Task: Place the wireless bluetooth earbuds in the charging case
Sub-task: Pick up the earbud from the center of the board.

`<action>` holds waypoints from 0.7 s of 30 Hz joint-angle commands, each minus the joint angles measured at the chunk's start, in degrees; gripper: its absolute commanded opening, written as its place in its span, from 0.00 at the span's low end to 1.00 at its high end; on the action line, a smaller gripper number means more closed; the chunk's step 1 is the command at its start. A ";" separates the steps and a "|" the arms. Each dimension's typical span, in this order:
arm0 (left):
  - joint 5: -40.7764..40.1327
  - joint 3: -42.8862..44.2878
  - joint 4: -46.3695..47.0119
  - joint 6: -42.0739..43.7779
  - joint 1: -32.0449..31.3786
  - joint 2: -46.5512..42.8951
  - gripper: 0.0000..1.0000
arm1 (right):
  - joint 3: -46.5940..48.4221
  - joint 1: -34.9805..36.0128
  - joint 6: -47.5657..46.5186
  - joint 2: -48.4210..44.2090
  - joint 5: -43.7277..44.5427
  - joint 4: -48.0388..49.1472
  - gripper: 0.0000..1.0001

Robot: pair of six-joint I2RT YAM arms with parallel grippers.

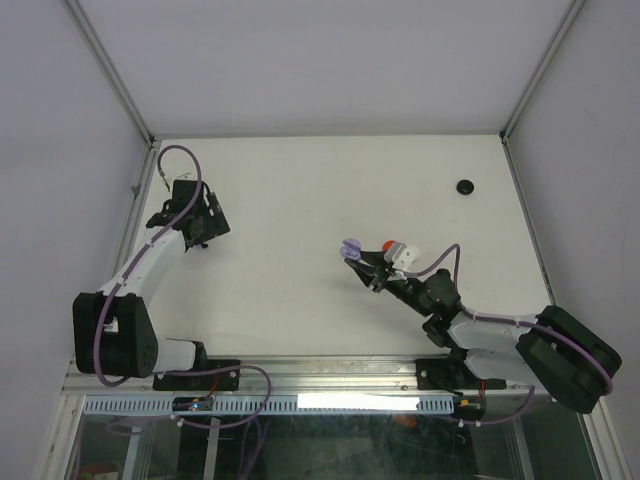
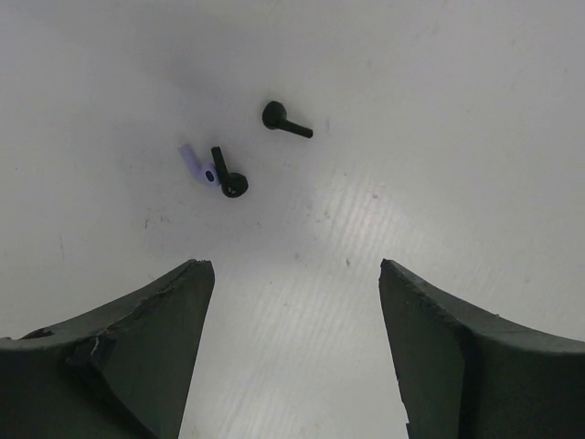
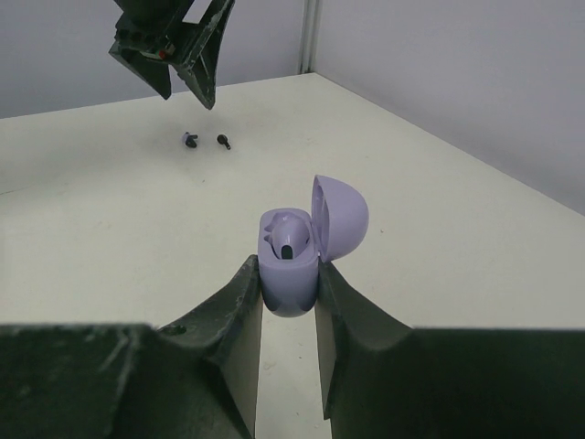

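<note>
1. In the left wrist view, three loose earbuds lay flat on the counter (image 2: 439, 137). The lavender earbud (image 2: 196, 165) seemed to touch the second black earbud (image 2: 228, 174), and the lone black earbud (image 2: 286, 121) lay just beside the pair.
2. The lone one's long axis ran head-left, with its stem pointing right and slightly down. The second black one's stem pointed up-left, with the lavender one roughly parallel to it.
3. The left fingers (image 2: 174, 357) hung spread wide above them, holding nothing.
4. The charging case (image 3: 291, 274) sat upright and clamped between the right fingers (image 3: 233, 315), well apart from the loose earbuds. Its lid was swung open, and one seated earbud (image 3: 288, 240) filled a socket.
5. My worries:
   - Closing on the touching pair could flick or drag the wrong earbud.
   - Gripping across a head rather than a stem might roll it away.
   - Pressing an earbud down into the case, held only low on its body, could tip it or knock the lid shut.
</note>
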 commanded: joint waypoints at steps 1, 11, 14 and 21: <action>5.25 -0.71 3.42 1.65 3.72 3.49 0.75 | -0.02 0.07 -1.42 -1.27 1.65 1.51 0.00; 7.65 0.34 5.41 1.29 5.97 14.77 0.74 | -0.02 0.07 -1.94 -2.23 2.79 0.14 0.00; 7.37 1.55 5.40 1.41 6.02 16.98 0.74 | -0.11 0.08 -2.04 -2.47 2.98 -0.02 0.00; 6.13 4.91 5.09 1.95 6.17 21.78 0.74 | -0.33 0.05 -2.27 -3.20 3.15 -0.34 0.00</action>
